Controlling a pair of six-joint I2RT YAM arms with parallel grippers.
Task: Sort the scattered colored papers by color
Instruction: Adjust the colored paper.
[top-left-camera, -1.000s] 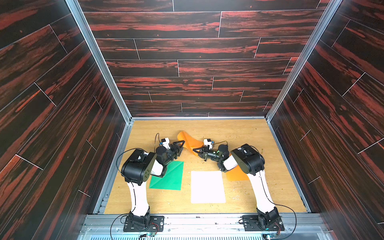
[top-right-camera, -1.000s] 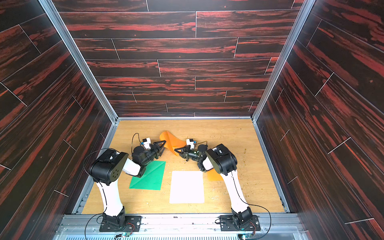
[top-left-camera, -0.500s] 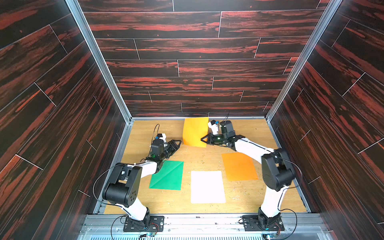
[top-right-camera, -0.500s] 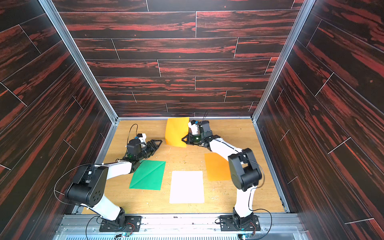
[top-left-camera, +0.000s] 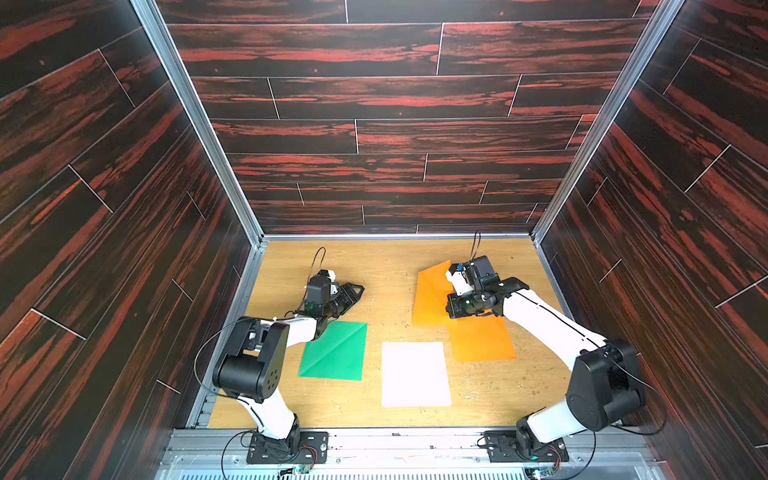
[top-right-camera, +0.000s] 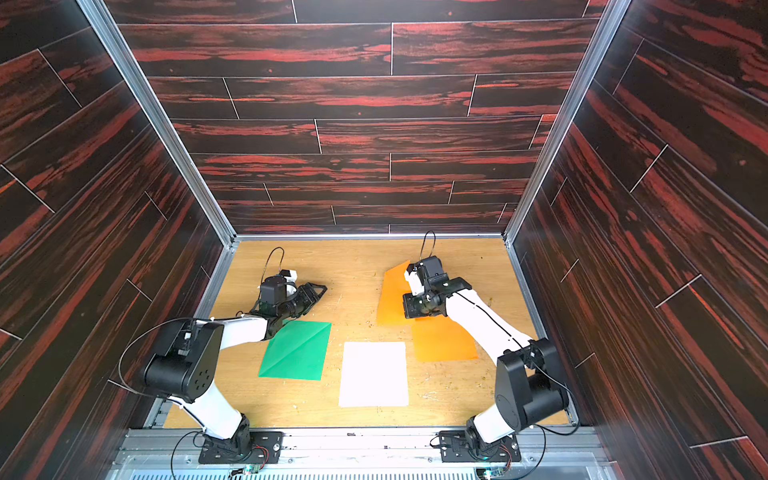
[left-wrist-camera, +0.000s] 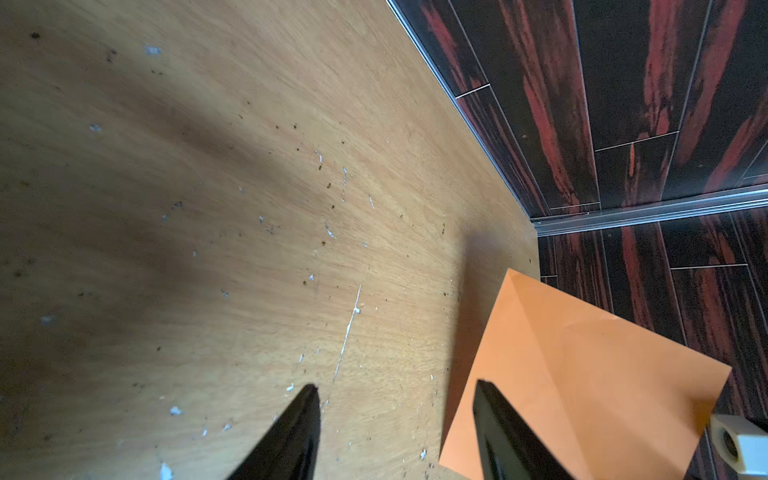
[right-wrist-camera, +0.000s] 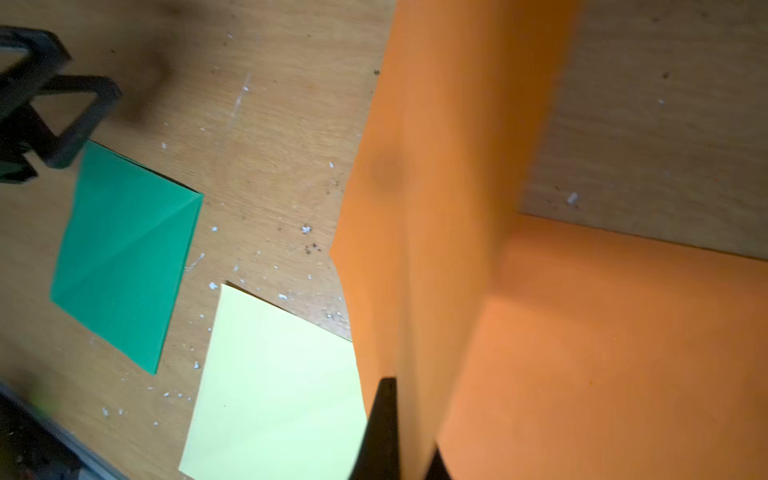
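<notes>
Three colored papers lie flat on the wooden table: a green one (top-left-camera: 334, 353) (top-right-camera: 297, 353) (right-wrist-camera: 124, 257), a white one (top-left-camera: 415, 374) (top-right-camera: 374, 374) (right-wrist-camera: 274, 386) and an orange one (top-left-camera: 484, 343) (top-right-camera: 446, 340) (right-wrist-camera: 623, 332). A second orange paper (top-left-camera: 430, 295) (top-right-camera: 390, 295) (right-wrist-camera: 436, 166) (left-wrist-camera: 582, 374) hangs upright, creased, just behind the flat orange one. My right gripper (top-left-camera: 451, 309) (top-right-camera: 409, 309) (right-wrist-camera: 409, 395) is shut on its edge. My left gripper (top-left-camera: 353, 291) (top-right-camera: 316, 291) (left-wrist-camera: 397, 386) (right-wrist-camera: 54, 108) hovers open and empty over bare table behind the green paper.
Dark red-black panelled walls (top-left-camera: 395, 199) with metal corner rails (top-left-camera: 540, 232) close the table in at the back and on both sides. A metal rail (top-left-camera: 395, 440) with both arm bases runs along the front edge. Small crumbs and scratches dot the wood.
My right gripper has carried the orange paper from the back middle to the right and nearer, up to the flat orange sheet. The left gripper has stayed about where it was.
</notes>
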